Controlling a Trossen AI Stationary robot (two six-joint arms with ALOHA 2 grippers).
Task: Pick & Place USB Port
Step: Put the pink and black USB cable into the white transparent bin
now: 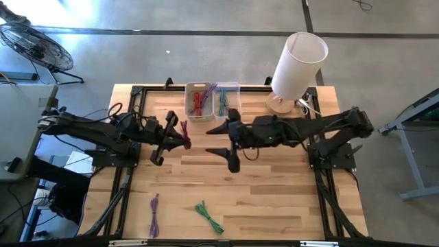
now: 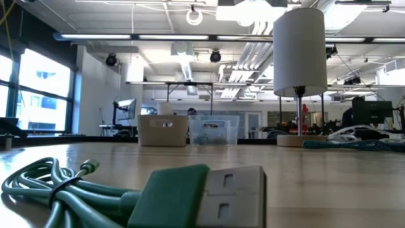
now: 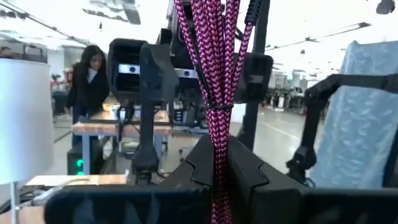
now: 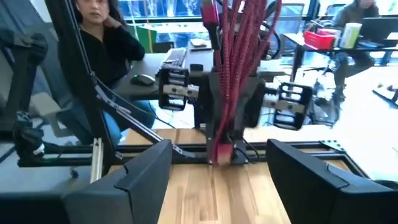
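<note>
Left gripper [image 1: 180, 136] is up off the worktop [image 1: 274, 199], just in front of the bins, and its jaws are clamped on a red braided cable [image 1: 184, 134]. In the left wrist view that cable [image 3: 216, 93] runs straight up from between the dark fingers [image 3: 249, 177], bundled and tied partway along.

Right gripper [image 1: 221, 141] faces it from the lamp side of the bins, jaws spread wide apart with nothing between them. Through the right wrist view the red bundle [image 4: 235, 68] hangs in the left gripper [image 4: 225, 134] dead ahead, its plug end high above the wood, framed by the right arm's own two fingers [image 4: 134, 180].

The bins sit at the far edge: a tan one [image 1: 199, 101] with red cables, a clear one [image 1: 225, 101] beside it with blue ones. The white lamp [image 1: 297, 68] stands just right of them.

Well in front of the bins, near the front edge, lie a purple cable [image 1: 154, 214] and a green cable [image 1: 209, 216]. The low view has that green cable [image 2: 69, 187] right up close, USB plug [image 2: 231, 193] filling the foreground.

A person in dark clothes [image 4: 102, 53] sits beyond the worktop.
</note>
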